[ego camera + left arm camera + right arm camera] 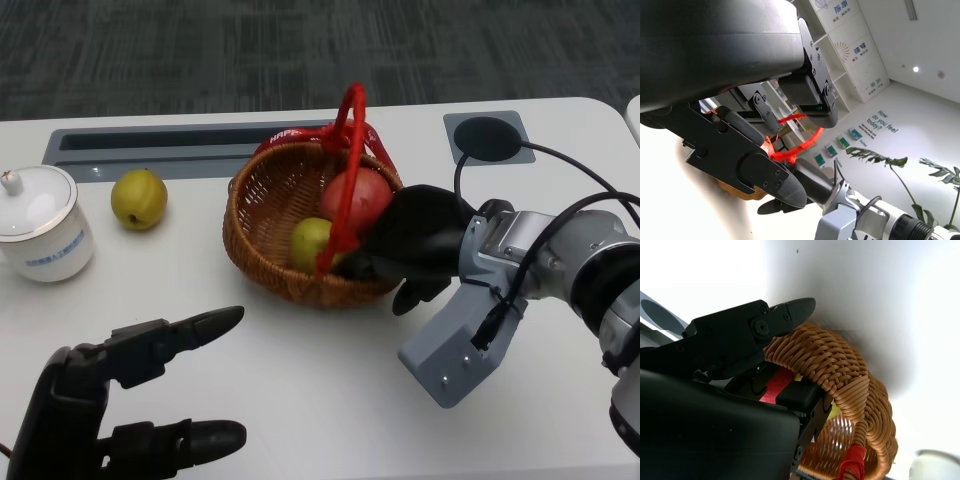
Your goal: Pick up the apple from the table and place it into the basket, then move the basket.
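Right hand has its open fingers astride the rim of the basket holding the red apple, while the left hand hovers with fingers apart above the bench.

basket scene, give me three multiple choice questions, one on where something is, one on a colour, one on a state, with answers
1. Where is the yellow-green fruit that lies outside the basket?
A. between the white lidded cup and the basket
B. on the cup's lid
C. under the right hand

2. What colour is the basket's handle?
A. blue
B. red
C. white

3. What is the left hand doing?
A. holding the handle
B. pressing on the cup
C. holding nothing, fingers apart

Answers: 1 A, the head view shows it on the table beside the cup, left of the basket. 2 B, the handle arches bright red over the rim. 3 C, it is at the near table edge, clear of everything, while the right hand is at the basket's rim.
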Motion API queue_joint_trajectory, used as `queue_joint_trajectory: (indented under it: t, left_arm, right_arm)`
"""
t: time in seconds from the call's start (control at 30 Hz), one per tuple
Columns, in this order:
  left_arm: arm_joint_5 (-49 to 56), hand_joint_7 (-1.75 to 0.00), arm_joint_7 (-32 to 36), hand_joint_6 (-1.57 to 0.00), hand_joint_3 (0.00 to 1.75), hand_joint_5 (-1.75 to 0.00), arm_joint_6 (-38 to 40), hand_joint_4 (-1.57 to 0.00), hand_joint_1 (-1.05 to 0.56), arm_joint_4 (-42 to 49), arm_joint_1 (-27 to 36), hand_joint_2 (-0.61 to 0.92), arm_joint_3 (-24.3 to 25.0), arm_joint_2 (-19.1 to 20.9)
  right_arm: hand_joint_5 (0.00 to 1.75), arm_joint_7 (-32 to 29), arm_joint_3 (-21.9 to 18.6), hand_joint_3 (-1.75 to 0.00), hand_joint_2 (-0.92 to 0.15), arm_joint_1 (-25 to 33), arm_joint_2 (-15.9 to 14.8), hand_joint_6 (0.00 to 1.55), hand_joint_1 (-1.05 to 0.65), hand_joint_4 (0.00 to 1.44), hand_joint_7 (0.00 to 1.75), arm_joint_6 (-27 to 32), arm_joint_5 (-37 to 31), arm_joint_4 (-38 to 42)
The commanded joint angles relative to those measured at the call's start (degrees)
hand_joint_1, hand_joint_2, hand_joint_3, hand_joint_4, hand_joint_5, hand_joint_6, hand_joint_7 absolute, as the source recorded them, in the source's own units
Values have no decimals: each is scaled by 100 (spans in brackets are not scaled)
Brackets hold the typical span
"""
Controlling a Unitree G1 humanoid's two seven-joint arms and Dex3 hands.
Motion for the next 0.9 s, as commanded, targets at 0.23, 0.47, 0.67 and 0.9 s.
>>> queue_joint_trajectory:
  t: [0.23, 0.47, 0.67, 0.9]
  left_arm:
    - [96, -1, 202, -86, 0, -2, -135, -96, -56, -88, 145, 72, 49, -74]
    - [174, -1, 271, -87, 0, -2, -158, -97, -55, -163, 228, 72, 78, -178]
    - [262, -1, 350, -87, 0, -1, -91, -96, -55, -464, 451, 73, 60, -278]
    - [257, 0, 407, -86, 0, -1, -133, -96, -53, -704, 715, 73, 28, -375]
  right_arm:
    - [6, -581, -56, -12, -92, -21, 221, 83, -34, 97, 5, 200, 14, 38]
    - [6, -116, -277, -7, -92, -18, 225, 94, -27, 107, 5, 133, 243, 65]
    - [6, 272, -490, -4, -92, 111, 175, 97, -28, 113, 4, -3, 454, 63]
    - [3, 525, -687, -3, -92, 299, 164, 98, -28, 113, 2, -3, 633, 65]
